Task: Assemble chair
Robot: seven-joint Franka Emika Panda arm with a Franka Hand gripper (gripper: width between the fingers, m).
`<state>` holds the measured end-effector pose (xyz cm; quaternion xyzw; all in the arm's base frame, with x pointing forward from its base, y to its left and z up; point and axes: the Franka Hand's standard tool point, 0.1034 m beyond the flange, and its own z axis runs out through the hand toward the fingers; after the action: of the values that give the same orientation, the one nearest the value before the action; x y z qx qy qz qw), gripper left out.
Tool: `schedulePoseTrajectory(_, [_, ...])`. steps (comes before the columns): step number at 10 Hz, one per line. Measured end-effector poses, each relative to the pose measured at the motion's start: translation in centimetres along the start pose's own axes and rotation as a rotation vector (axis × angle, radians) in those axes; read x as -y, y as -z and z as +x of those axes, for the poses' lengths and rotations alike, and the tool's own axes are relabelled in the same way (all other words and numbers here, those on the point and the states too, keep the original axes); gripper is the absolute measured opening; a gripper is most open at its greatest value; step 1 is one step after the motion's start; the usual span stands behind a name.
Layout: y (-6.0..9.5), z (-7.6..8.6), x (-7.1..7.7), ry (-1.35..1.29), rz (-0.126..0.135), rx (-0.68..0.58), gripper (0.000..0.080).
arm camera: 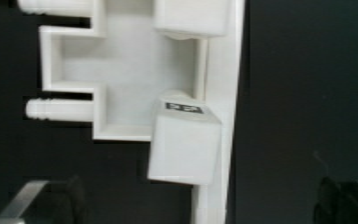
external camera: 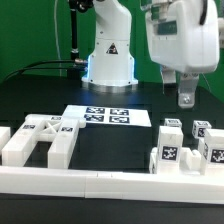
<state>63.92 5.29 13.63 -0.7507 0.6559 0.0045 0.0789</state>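
Note:
My gripper (external camera: 185, 99) hangs in the air at the exterior view's right, above and behind a group of small white chair parts with marker tags (external camera: 168, 152) (external camera: 201, 130). A larger white chair frame piece (external camera: 40, 140) lies at the exterior view's left. In the wrist view my gripper (arm camera: 194, 206) is open. Its grey fingers (arm camera: 41, 202) stand far apart with nothing gripped. Below them lies a white chair part (arm camera: 149, 70) with two round pegs (arm camera: 48, 106) and a small tag. I cannot tell from the wrist view how high the gripper is above it.
The marker board (external camera: 108, 116) lies flat in the middle, before the robot base (external camera: 108, 60). A long white rail (external camera: 100, 181) runs along the table's front edge. The tabletop is black.

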Motion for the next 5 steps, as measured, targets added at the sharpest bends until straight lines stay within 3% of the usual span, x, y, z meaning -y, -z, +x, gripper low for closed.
schedulePoseTrajectory(2, [-0.2, -0.8, -0.7, 0.194, -0.015, 0.007, 0.0649])
schedulePoseTrajectory(3, [-0.4, -1.5, -1.0, 0.213, -0.008, -0.003, 0.0649])
schedulePoseTrajectory(4, [-0.5, -2.1, -1.1, 0.228, 0.014, -0.019, 0.0649])
schedulePoseTrajectory(5, [-0.5, -1.7, -1.2, 0.316, 0.008, -0.017, 0.0649])
